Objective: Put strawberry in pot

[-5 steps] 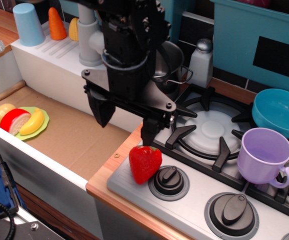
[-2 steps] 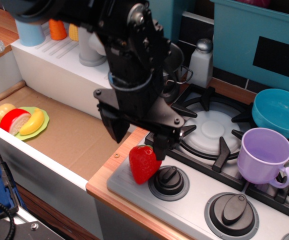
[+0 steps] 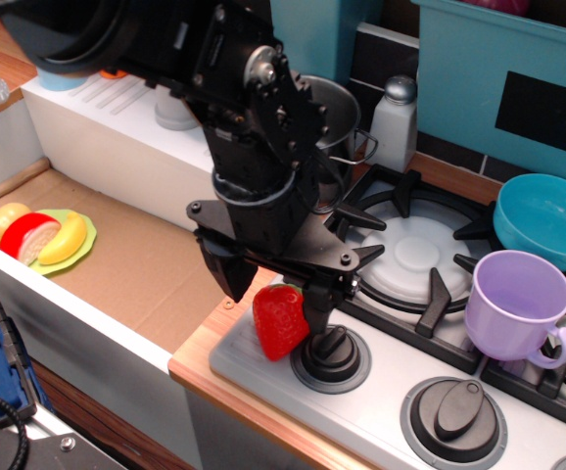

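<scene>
Observation.image view shows the black arm reaching down from the upper left, its gripper [image 3: 275,297] low over the stove's front edge. Its fingers [image 3: 232,272] stand apart, straddling the strawberry [image 3: 279,321] without clearly gripping it. The strawberry sits beside a knob [image 3: 332,354]. Behind the arm, the pot [image 3: 337,116] is mostly hidden.

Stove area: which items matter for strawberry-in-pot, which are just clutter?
Job:
strawberry
pot
claw, open, straddling the strawberry

Lying about:
purple cup
blue bowl
salt shaker
banana
apple slice
</scene>
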Controlling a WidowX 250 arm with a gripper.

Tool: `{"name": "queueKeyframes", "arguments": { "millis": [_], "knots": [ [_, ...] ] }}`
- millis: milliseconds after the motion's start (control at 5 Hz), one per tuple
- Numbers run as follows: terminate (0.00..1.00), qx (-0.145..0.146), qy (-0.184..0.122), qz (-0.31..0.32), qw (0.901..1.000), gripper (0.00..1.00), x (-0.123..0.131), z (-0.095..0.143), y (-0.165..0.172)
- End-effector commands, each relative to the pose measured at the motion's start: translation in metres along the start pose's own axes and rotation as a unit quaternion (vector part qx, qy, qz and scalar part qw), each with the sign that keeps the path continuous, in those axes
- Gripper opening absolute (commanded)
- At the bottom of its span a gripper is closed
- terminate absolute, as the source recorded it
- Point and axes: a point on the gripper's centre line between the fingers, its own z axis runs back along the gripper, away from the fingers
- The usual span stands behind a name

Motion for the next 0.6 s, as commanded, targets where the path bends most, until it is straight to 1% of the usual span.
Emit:
{"name": "queueKeyframes", "arguments": {
  "millis": [0, 200, 400],
  "knots": [
    [0.0, -0.011, -0.025, 0.004, 0.9996, 1.0, 0.0139, -0.002, -0.0035],
    [0.0, -0.021, -0.029, 0.009, 0.9993, 1.0, 0.0125, -0.0075, -0.0051],
    [0.0, -0.017, -0.032, 0.015, 0.9992, 1.0, 0.0074, -0.0053, -0.0069]
  ]
}}
